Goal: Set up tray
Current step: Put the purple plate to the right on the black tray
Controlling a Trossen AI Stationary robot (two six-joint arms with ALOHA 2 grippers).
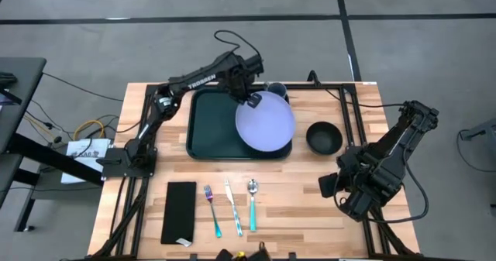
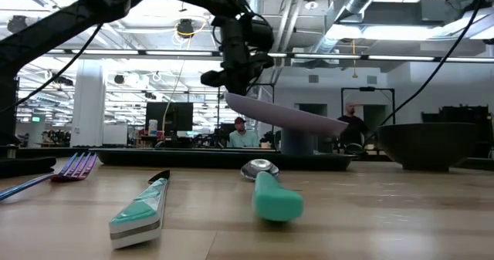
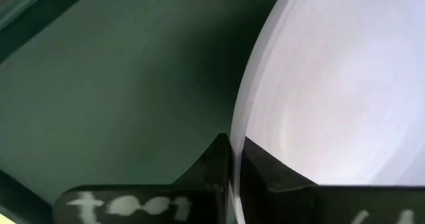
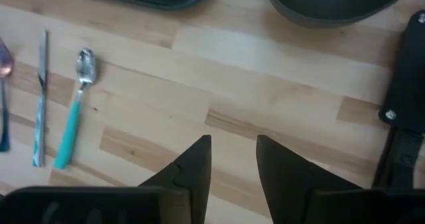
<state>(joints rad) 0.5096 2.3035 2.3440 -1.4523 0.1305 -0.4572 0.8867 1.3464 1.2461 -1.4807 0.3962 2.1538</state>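
Centrally, the left gripper (image 1: pixel 252 100) pinches a rigid, light, slippery plate (image 1: pixel 265 121) by its rim above the tray (image 1: pixel 211 125); the right gripper (image 4: pixel 231 159) idles unclenched.

Two dark, near-black jointed arms are seen, built from tubular links and blocky joint housings. White "TROSSEN" lettering is printed along the left arm's (image 1: pixel 203 77) upper link. A thin black cable is looped above its wrist. Dark wedge-shaped fingers (image 4: pixel 192 163) are shown on the right arm (image 1: pixel 380 164); white scrawled marking is seen on the left wrist housing.
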